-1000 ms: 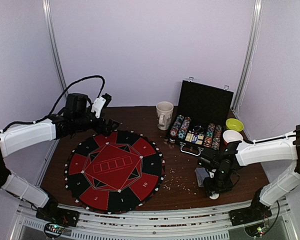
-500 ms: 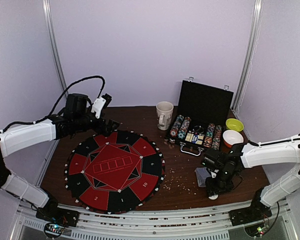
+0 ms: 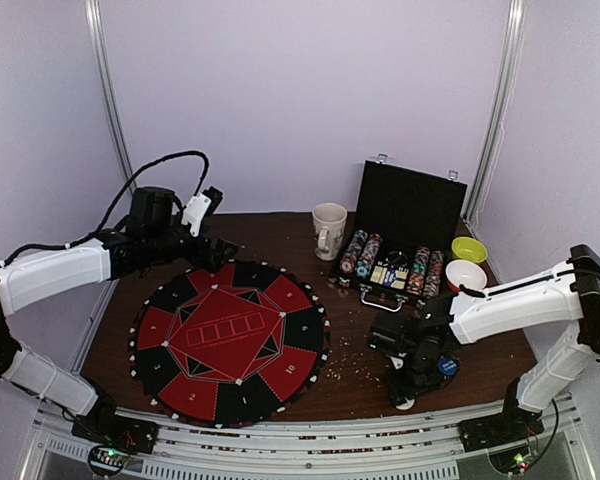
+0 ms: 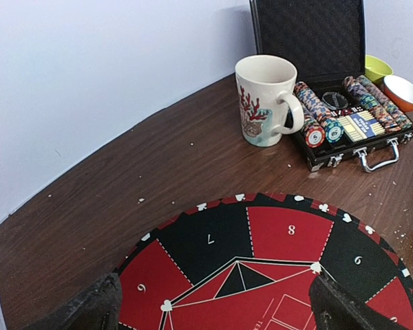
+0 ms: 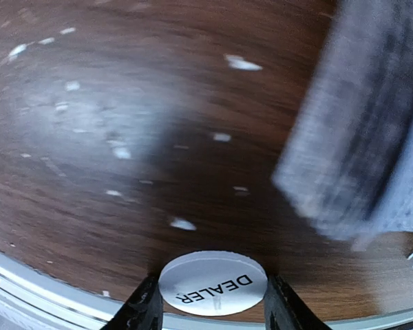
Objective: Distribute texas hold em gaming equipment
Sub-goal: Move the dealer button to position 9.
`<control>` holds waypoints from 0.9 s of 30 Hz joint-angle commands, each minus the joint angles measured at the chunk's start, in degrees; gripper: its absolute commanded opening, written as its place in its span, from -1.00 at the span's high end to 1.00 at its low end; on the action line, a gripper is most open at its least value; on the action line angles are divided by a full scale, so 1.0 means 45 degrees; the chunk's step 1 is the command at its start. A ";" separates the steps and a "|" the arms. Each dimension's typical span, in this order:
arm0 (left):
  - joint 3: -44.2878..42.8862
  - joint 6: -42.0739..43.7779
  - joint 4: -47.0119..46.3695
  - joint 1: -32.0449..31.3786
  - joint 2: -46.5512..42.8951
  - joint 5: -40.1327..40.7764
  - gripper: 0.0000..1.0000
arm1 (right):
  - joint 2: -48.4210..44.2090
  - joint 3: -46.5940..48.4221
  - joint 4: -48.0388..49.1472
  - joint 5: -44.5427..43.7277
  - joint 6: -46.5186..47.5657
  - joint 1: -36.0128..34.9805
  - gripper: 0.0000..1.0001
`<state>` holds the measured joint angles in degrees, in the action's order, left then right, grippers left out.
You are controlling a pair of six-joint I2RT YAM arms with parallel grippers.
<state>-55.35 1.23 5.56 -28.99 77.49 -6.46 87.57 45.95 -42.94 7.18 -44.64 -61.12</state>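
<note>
While gripping dealer button [image 5: 213, 282], right end effector [image 5: 213, 306] shifted left.

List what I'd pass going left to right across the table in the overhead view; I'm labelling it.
Round red-and-black mat → cream mug → open chip case → yellow-green bowl.
</note>
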 commanded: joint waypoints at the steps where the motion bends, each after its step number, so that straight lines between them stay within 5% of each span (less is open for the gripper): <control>1: 0.0155 0.0173 -0.0728 -0.0043 -0.0343 -0.0130 -0.96 | 0.1425 0.1016 0.0953 0.0593 0.0523 -0.0752 0.12; 13: 0.0284 0.0305 -0.0845 -0.0047 -0.0577 0.0015 -0.96 | 0.4794 0.5409 0.0171 0.0081 0.3153 -0.1241 0.16; 27: 0.0377 0.0447 -0.0924 -0.0058 -0.0610 0.0137 -0.97 | 0.5914 0.7141 0.0878 0.0082 0.4204 -0.1052 0.22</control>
<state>-54.43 2.31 4.32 -28.99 76.16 -6.20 111.87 75.94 -47.55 7.97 -28.12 -66.13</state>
